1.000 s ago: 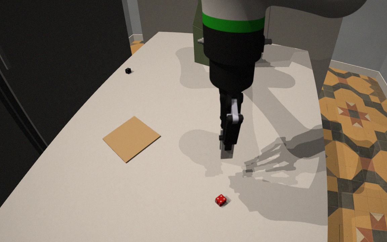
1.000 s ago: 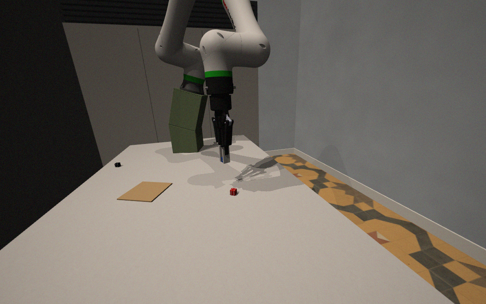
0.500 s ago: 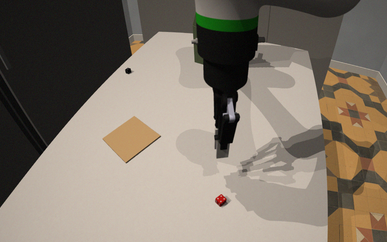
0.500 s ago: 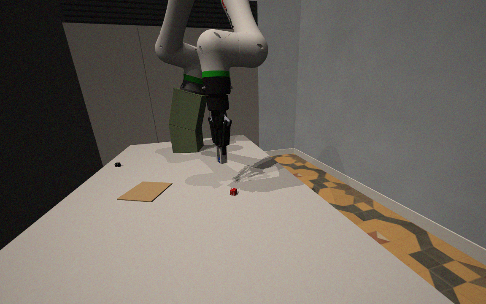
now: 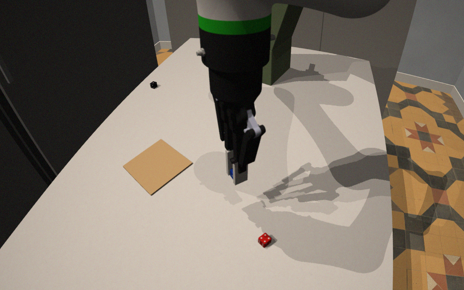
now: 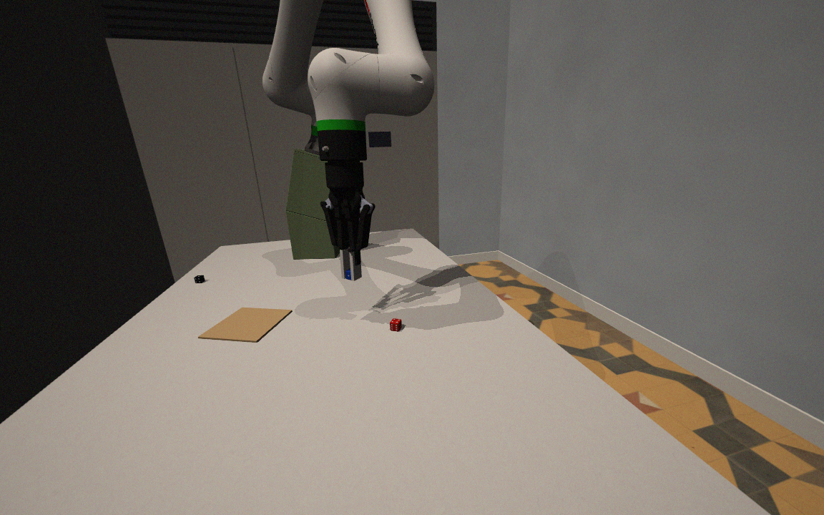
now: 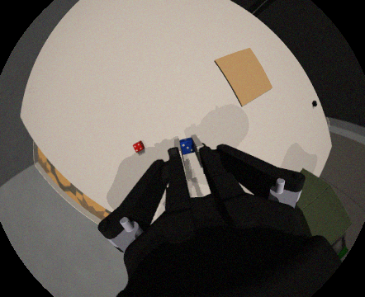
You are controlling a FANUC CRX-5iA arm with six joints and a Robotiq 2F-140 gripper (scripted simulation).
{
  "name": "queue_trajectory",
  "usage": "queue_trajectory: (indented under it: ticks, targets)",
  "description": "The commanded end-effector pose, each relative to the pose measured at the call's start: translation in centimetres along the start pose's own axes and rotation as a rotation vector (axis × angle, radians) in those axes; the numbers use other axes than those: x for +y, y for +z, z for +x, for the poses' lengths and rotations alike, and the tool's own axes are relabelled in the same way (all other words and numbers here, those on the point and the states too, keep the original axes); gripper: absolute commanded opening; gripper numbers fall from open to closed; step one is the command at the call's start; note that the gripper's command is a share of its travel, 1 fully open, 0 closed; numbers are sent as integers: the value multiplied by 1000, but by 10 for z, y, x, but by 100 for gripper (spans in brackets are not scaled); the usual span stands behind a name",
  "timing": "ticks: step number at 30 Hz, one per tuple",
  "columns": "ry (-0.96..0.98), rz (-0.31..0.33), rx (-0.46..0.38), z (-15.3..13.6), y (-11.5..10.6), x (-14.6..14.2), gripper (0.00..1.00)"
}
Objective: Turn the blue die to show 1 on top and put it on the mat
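My gripper (image 5: pixel 233 173) (image 6: pixel 350 272) (image 7: pixel 187 144) is shut on the blue die (image 5: pixel 231 173) (image 6: pixel 347 275) (image 7: pixel 187 146) and holds it above the table, to the right of the mat in the top and exterior views. White pips show on the die in the wrist view; I cannot tell its upper number surely. The fingers hide much of it. The tan square mat (image 5: pixel 158 167) (image 6: pixel 245 325) (image 7: pixel 244 77) bears no die. The red die (image 5: pixel 264 239) (image 6: pixel 395 325) (image 7: pixel 138 146) sits flat with 4 on top. The black die (image 5: pixel 153 84) (image 6: pixel 199 279) (image 7: pixel 314 103) is small; its top number is unclear.
The green arm stand (image 5: pixel 280 59) (image 6: pixel 312 220) (image 7: pixel 324 206) rises at the back of the pale table (image 5: pixel 100 223) (image 6: pixel 338 416) (image 7: pixel 120 70). The black die is near the table's left edge in the top and exterior views. Arm shadows cross the table's right side in the top view.
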State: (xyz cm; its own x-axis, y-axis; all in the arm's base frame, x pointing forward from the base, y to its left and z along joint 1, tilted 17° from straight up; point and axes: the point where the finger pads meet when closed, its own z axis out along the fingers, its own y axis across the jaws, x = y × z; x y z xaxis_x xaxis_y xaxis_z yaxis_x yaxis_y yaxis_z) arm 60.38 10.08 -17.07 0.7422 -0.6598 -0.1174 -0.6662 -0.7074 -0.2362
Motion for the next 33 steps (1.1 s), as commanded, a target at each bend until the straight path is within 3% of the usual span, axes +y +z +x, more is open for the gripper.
queue_trajectory:
  ticks: [1, 6, 8, 33]
  targets:
    - [-166, 17, -14, 14, 0, 15, 18]
    - [-241, 17, -13, 21, 0, 22, 18]
    - [-362, 17, -12, 31, 1, 35, 18]
    - [-1050, 21, -7, 81, 2, 109, 18]
